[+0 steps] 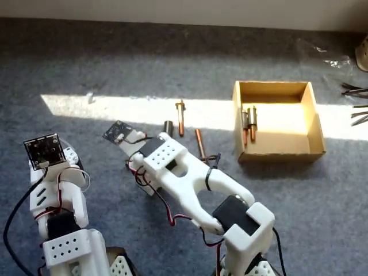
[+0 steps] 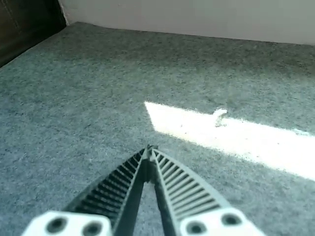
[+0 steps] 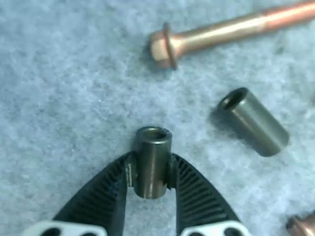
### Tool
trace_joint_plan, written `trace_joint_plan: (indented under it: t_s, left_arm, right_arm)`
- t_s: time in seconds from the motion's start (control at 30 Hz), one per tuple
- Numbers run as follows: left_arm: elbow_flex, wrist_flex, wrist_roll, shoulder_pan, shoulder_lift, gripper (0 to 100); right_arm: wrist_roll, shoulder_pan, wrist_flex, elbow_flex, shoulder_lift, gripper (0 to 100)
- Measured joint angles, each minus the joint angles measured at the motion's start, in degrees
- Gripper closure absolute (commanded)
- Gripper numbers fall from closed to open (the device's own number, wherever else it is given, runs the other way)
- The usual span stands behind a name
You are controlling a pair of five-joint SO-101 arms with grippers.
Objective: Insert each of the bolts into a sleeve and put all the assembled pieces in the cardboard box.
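Observation:
In the right wrist view my right gripper (image 3: pixel 151 163) is shut on a grey metal sleeve (image 3: pixel 151 160), held upright just over the carpet. A second sleeve (image 3: pixel 256 120) lies beside it, and a copper bolt (image 3: pixel 221 32) lies beyond. From above, two bolts (image 1: pixel 180 118) (image 1: pixel 199 144) and a sleeve (image 1: pixel 168 127) lie just ahead of the right arm (image 1: pixel 172 167). The cardboard box (image 1: pixel 282 154) stands to the right with two assembled pieces (image 1: pixel 248 123) inside. My left gripper (image 2: pixel 149 150) is shut on nothing, above bare carpet at the left.
A sunlit strip crosses the grey carpet. A small white scrap (image 2: pixel 219 117) lies in it ahead of the left gripper. Tools and a plastic bag (image 1: pixel 353 98) lie at the far right edge. A wall runs along the back.

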Motion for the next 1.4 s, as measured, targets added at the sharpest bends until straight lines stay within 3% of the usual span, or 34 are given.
trace_joint_plan:
  t_s: [0.3, 0.63, 1.4]
  left_arm:
    - [1.1, 0.1, 0.0, 0.0, 0.0, 99]
    - [1.1, 0.1, 0.0, 0.0, 0.0, 99]
    - [1.1, -0.1, 0.0, 2.4, 0.0, 99]
  right_arm:
    - [0.0, 4.0, 1.0, -1.5, -3.1, 99.5]
    - [0.0, 7.0, 3.0, -1.5, -20.0, 99.5]
    - [2.3, 20.5, 20.0, -0.1, -58.7, 99.5]
